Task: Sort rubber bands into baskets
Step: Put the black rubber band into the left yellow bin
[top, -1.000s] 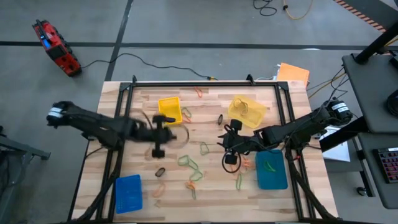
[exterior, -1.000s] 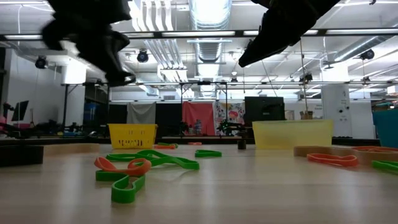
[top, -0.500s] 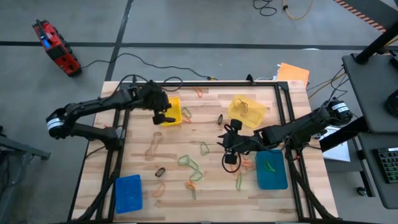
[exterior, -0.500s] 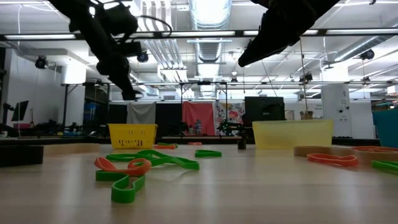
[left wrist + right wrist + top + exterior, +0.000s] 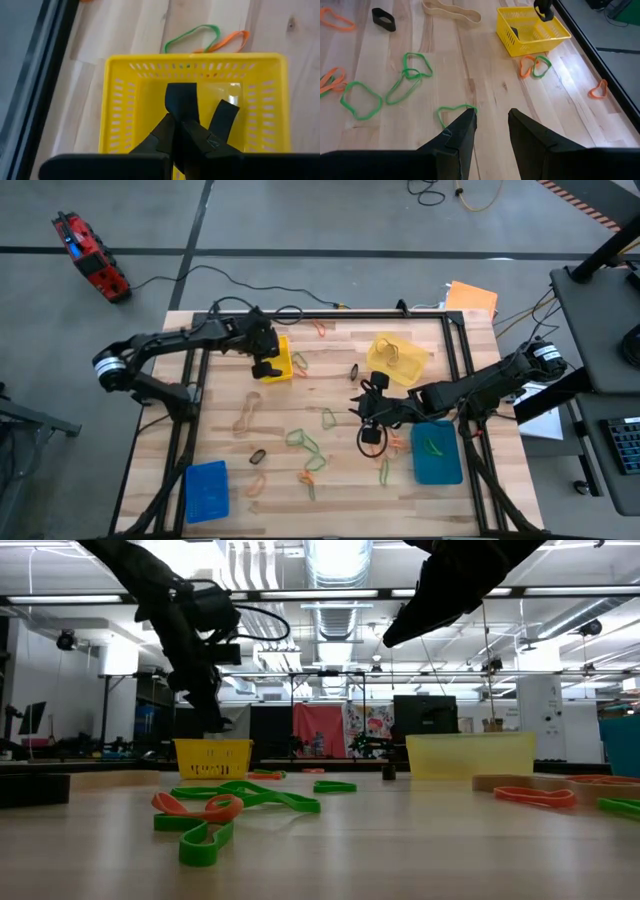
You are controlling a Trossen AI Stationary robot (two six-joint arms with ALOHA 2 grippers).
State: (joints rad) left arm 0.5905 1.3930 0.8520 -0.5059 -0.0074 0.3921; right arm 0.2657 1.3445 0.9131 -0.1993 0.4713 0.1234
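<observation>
Wooden table (image 5: pixel 340 470) strewn with rubber bands (image 5: pixel 305 442). Left gripper (image 5: pixel 265 368) over yellow basket (image 5: pixel 283 346), clamped on black band (image 5: pixel 181 100). Right gripper (image 5: pixel 368 408) right of basket, parted, empty.

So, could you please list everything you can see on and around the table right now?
Bright yellow plastic basket: one, upper left of the table in the high view.
Pale translucent yellow basket: one, upper right.
Bright blue basket: one, lower left.
Teal-blue basket: one, lower right.
Thin rubber bands: many; green, orange, tan, black; scattered over the table's middle.
Wooden table: one, pale, black-framed.
Flat orange sheet: one, beyond the upper right corner.
Red device: one, on the floor.
Left gripper: shut, over the bright yellow basket.
Right gripper: open, above the table's middle.
</observation>
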